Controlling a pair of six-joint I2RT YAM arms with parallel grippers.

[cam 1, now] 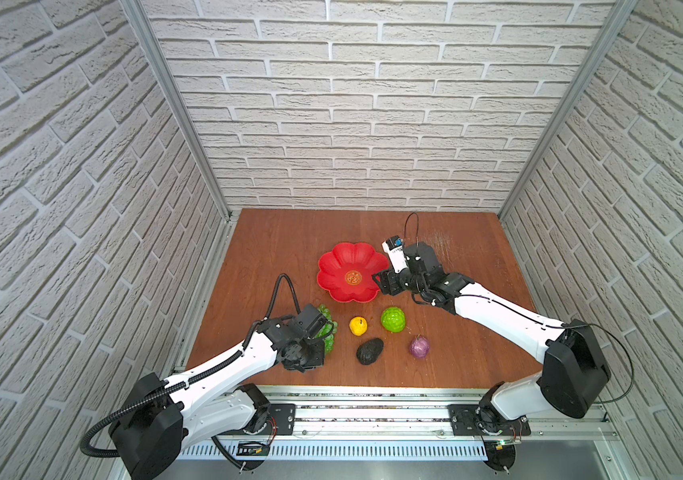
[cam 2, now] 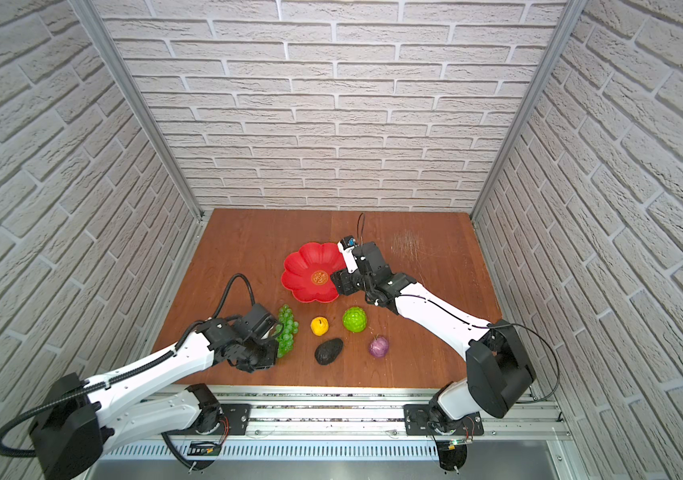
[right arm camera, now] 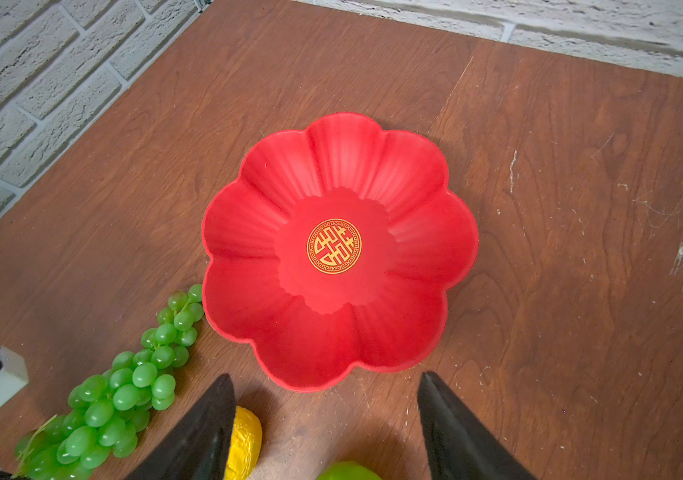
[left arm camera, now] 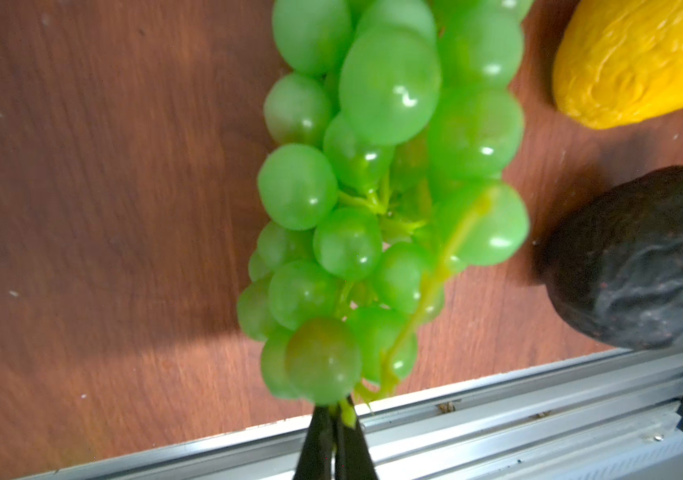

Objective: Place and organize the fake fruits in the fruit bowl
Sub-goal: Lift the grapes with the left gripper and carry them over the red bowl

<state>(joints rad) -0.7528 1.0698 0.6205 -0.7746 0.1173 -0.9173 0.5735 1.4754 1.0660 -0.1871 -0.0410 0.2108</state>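
My left gripper (left arm camera: 335,419) is shut on the stem end of the green grape bunch (left arm camera: 373,187), which lies at the table's front left (cam 1: 330,337) (cam 2: 286,332). The red fruit bowl (cam 1: 340,262) (cam 2: 306,266) (right arm camera: 331,166) sits mid-table and is empty. My right gripper (right arm camera: 325,376) hovers open at the bowl's right rim (cam 1: 379,282), holding nothing. In front of the bowl lie the yellow fruit (cam 1: 358,325) (right arm camera: 246,440), the bumpy green ball (cam 1: 393,319), the dark avocado (cam 1: 369,351) (left arm camera: 643,257) and the purple bulb (cam 1: 419,347).
White brick walls close in the wooden table (cam 1: 290,232) on three sides. A metal rail (cam 1: 373,399) carrying both arm bases runs along the front edge, just behind the left gripper's fingers in the left wrist view.
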